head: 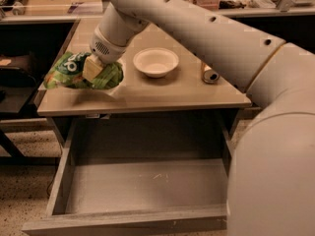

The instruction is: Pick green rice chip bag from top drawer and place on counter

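Observation:
The green rice chip bag is a crumpled light-green foil bag with a dark green label. It is at the front left of the counter. My gripper is shut on the bag, and its tan fingers press into the foil. The bag's underside looks at or just above the counter surface; I cannot tell if it touches. The top drawer is pulled fully open below the counter, and its grey bottom holds nothing.
A white bowl sits mid-counter, right of the bag. A gold drink can lies on its side further right. My large white arm fills the right side of the view. Dark furniture stands at the left.

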Robot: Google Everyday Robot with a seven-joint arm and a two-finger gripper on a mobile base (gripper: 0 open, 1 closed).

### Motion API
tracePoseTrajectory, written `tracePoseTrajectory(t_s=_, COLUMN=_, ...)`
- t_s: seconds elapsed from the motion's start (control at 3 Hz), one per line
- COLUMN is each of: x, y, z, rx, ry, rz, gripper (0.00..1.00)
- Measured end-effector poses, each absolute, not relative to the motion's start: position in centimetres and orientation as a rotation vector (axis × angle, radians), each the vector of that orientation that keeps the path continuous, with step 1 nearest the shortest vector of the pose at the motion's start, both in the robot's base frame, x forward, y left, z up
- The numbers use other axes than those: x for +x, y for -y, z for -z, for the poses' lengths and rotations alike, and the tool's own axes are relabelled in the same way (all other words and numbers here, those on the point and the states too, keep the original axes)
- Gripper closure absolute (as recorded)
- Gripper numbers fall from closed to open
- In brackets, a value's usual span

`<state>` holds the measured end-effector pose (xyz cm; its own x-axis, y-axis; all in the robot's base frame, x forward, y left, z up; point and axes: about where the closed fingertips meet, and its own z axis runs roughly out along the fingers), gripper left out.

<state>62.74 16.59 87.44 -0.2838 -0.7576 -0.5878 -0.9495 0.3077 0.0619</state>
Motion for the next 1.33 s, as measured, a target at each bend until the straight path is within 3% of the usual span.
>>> tracePoseTrajectory(t_s=0.67, x=66.5, y=-18.0, z=-86.0, rx=-1.495, ry=-2.187, rz=-0.558, gripper=1.0)
tracePoseTrajectory(t_s=1.33, x=66.7, y=-18.1, z=-86.1, rx=-1.492, ry=-2.185, rz=-0.559, gripper=0.59)
